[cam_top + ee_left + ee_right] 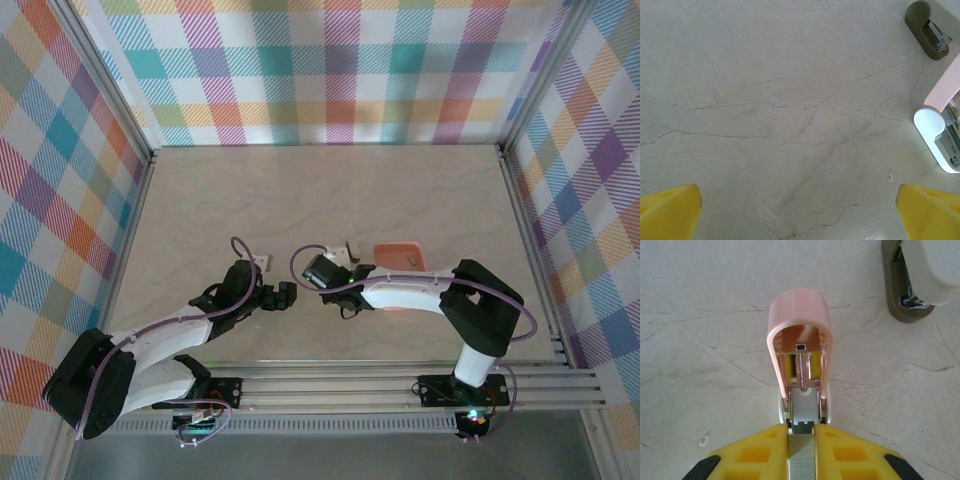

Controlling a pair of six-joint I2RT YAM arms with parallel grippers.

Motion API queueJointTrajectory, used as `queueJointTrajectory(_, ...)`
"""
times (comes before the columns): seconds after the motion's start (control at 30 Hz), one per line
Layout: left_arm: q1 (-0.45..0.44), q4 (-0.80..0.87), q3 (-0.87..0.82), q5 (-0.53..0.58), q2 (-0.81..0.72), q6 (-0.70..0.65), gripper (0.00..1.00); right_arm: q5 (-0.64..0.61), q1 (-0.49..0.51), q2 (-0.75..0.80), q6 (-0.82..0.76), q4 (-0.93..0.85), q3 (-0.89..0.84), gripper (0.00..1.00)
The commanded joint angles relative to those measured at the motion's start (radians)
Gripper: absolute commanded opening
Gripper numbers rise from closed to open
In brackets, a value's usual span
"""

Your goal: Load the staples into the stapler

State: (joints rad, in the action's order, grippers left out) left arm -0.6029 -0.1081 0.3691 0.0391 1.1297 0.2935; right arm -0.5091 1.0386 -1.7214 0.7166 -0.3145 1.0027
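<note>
The pink stapler (800, 320) lies on the table with its lid swung up, showing the spring and the pale channel inside. My right gripper (801, 427) is shut on a grey strip of staples (801, 460), whose front end sits at the near end of the stapler's open channel. In the top view the right gripper (318, 272) points left, close to the left gripper (285, 297). My left gripper (800, 200) is open with nothing but bare table between its yellow fingertips (670, 207). The stapler (945, 140) lies at the right edge of that view, apart from the fingers.
A small grey-white oblong piece on a brown base (912, 280) lies just beyond and right of the stapler; it also lies at the left wrist view's top right (927, 30). A salmon-orange tray (398, 255) sits behind the right arm. Checked walls enclose the table.
</note>
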Motion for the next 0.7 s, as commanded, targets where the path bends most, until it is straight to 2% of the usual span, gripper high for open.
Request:
queueJointTrajectory(0.0, -0.014, -0.011, -0.007, 0.006, -0.015, -0.019, 1.00, -0.017, 0.006, 0.012, -0.014, -0.012, 0.008, 0.18)
queueJointTrajectory(0.67, -0.014, -0.007, -0.007, 0.007, -0.016, -0.018, 1.00, -0.013, 0.003, -0.027, 0.000, -0.015, 0.007, 0.18)
